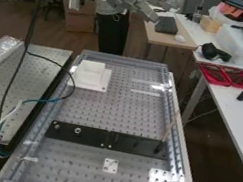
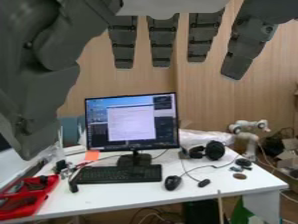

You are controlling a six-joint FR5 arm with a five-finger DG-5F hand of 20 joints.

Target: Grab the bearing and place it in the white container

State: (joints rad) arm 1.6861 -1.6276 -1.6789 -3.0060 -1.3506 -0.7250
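High above the far end of the bench, the hand (image 1: 136,1) is held out with its fingers extended and nothing between them. In the wrist view the hand (image 2: 163,42) hangs with straight, spread fingers, its thumb standing well apart from them. The white container (image 1: 91,75) sits on the perforated bench's far left part; its inside cannot be made out. On the black bar (image 1: 136,145) stand the larger nut (image 1: 78,130) and the smaller nut (image 1: 56,126).
A small white plate (image 1: 110,165) lies on the bench nearer than the bar. Cables hang over the left side table (image 1: 12,82), which bears a clear plastic package (image 1: 1,49). A white desk (image 2: 199,187) holds a monitor (image 2: 132,122), a keyboard and red trays (image 1: 226,76).
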